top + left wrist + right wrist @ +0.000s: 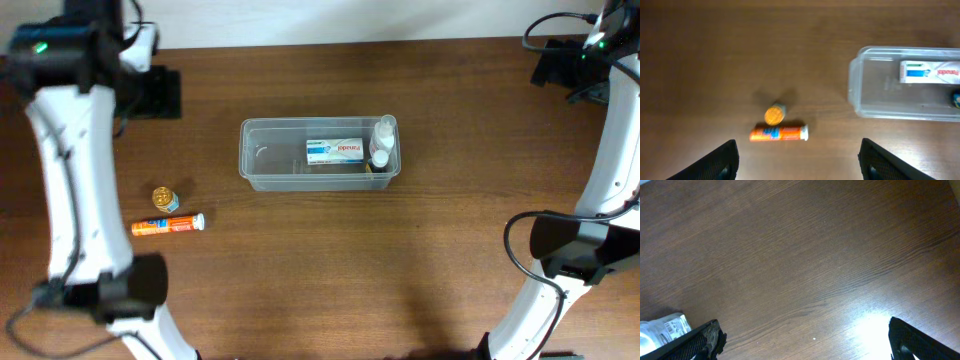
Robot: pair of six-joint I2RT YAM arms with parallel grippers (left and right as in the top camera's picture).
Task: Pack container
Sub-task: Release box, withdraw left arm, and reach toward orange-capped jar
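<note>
- Left gripper [798, 155] is hanging with its two dark fingers [715, 162] spread wide. Only bare wood shows between them, so it's gripping nothing and touching nothing.
- Right gripper [805, 337] is the same story: fingers [700, 342] as far apart as they go, over plain table [815, 255], holding nothing.
- There's the container [262, 160], a clear, slightly cloudy plastic tub, shallow, with rounded corners and a rim all round. It sits flat on its base in the middle of the table, well apart from both grippers.
- Its open top faces straight up, and its long axis runs left to right, in line with the table's far edge.
- Inside it, a white-and-blue carton [335, 151] lies lengthwise along that same axis, toward the container's right half.
- White bottles [383, 135] are packed against the container's right end, just beside the carton.
- The container's left half shows only its bare floor.
- Out past the container's left end, nearer the front of the table, an orange tube [168, 224] lies on its side, parallel to the container, white cap on the end nearer the container.
- A small jar with an orange lid [165, 199] stands just beside the tube, on the side facing the container's back wall.
</note>
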